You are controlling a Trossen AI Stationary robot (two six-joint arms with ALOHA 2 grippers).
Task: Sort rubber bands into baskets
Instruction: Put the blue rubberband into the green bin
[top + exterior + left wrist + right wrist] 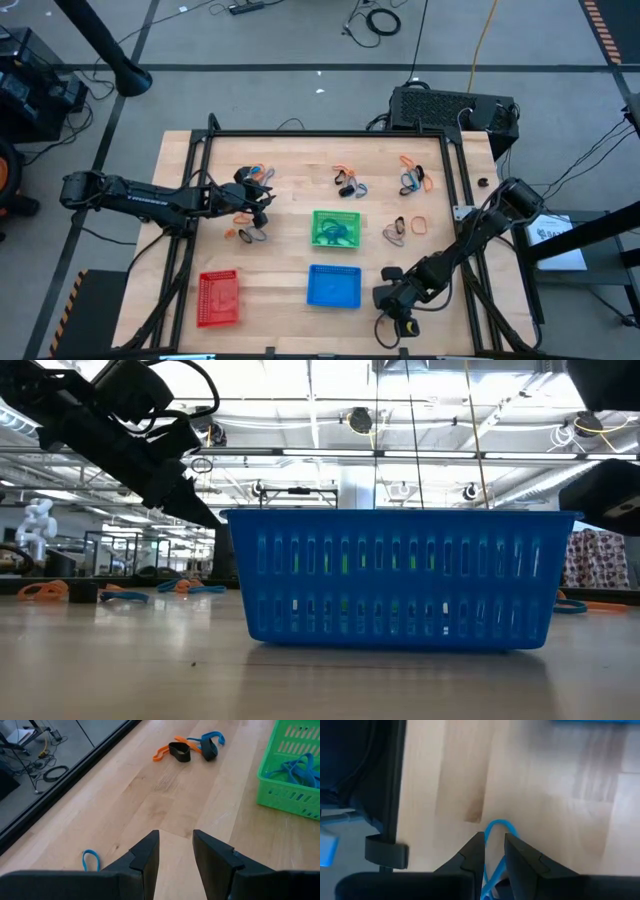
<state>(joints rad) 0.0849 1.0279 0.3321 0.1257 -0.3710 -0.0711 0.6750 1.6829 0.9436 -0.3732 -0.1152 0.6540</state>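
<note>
Three baskets stand on the wooden table: green with blue rubber bands inside, blue nearer the front, red at the front left. Orange, blue and black rubber bands lie in loose clusters on the far half. My right gripper hovers just right of the blue basket, part open over a blue rubber band. My left gripper stands open left of the green basket, nothing between its fingers; a blue band lies beside it. My right gripper has not yet pinched the blue rubber band between its two fingers, which slant down toward the table. The band's rounded loop end sticks out past the fingertips, and its other strands run back between the fingers. Whether the loop touches the wood cannot be told.
A black metal frame runs around the tabletop; its rail is close to my right gripper. A black box sits past the far right corner. Bare wood lies between the red and blue baskets.
</note>
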